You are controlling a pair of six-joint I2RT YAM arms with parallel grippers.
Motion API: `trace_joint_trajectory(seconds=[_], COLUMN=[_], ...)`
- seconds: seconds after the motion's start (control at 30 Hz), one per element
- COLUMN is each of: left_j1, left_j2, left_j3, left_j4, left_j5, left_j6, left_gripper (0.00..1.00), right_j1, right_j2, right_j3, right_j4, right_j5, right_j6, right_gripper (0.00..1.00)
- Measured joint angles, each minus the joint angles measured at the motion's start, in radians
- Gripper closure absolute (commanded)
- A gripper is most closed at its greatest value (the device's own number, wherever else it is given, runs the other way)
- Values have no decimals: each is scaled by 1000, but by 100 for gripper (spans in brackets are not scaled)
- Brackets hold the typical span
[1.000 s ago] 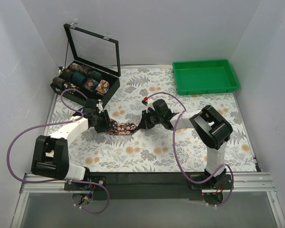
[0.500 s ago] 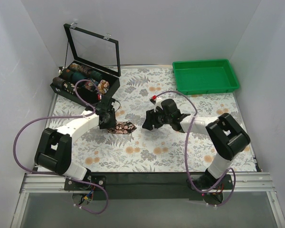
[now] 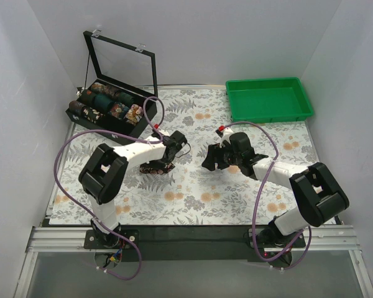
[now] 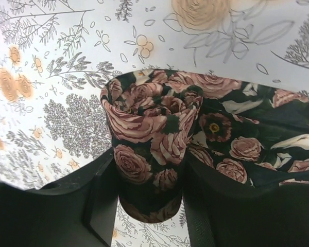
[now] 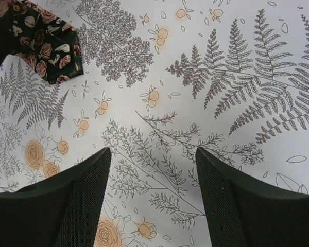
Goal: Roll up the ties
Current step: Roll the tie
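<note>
The left end effector (image 4: pixel 150 203) pinches the tie roll (image 4: pixel 147 134) — we fear its free tail (image 4: pixel 257 139) unwinds; right end effector (image 5: pixel 152 198) spread.

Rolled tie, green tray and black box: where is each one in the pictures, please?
rolled tie (image 4: pixel 149 149), left wrist view, on the side of the roll.
green tray (image 3: pixel 267 100), top external view, on its bare floor.
black box (image 3: pixel 90 121), top external view, on its front wall.
</note>
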Motion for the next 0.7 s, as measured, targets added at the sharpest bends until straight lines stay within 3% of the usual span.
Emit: trace_joint_trajectory(seconds=[0.3,0.7], left_j1=[-116,-176], left_j2=[90,145], left_j3=[93,217], left_j4=[-130,-234], left_j5=[-52,-47], left_j6=[-55,-97], left_gripper=[47,44], right_j1=[-19,-48], right_j2=[-24,-61], right_j3=[-5,-16], right_j4=[0,-3], right_j5=[-11,-27], right_j6=[0,3], right_gripper=[37,37])
